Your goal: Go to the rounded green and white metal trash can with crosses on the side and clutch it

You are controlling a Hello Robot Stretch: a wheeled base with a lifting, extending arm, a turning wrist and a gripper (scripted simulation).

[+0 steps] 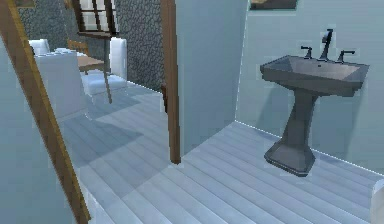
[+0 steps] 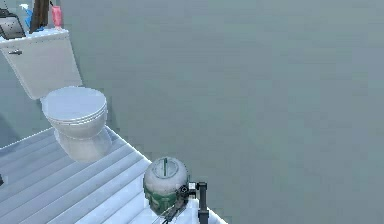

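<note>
You're at the rounded green-and-white metal trash can [image 2: 165, 181], gripper [image 2: 186, 205] at its four o'clock; can't tell if it's holding anything.

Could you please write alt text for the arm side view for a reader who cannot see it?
A rounded green and white trash can stands on the pale plank floor at the bottom edge, the dark gripper close by it; whether the gripper holds anything cannot be told. A white toilet stands at upper left against a grey-green wall.
</note>
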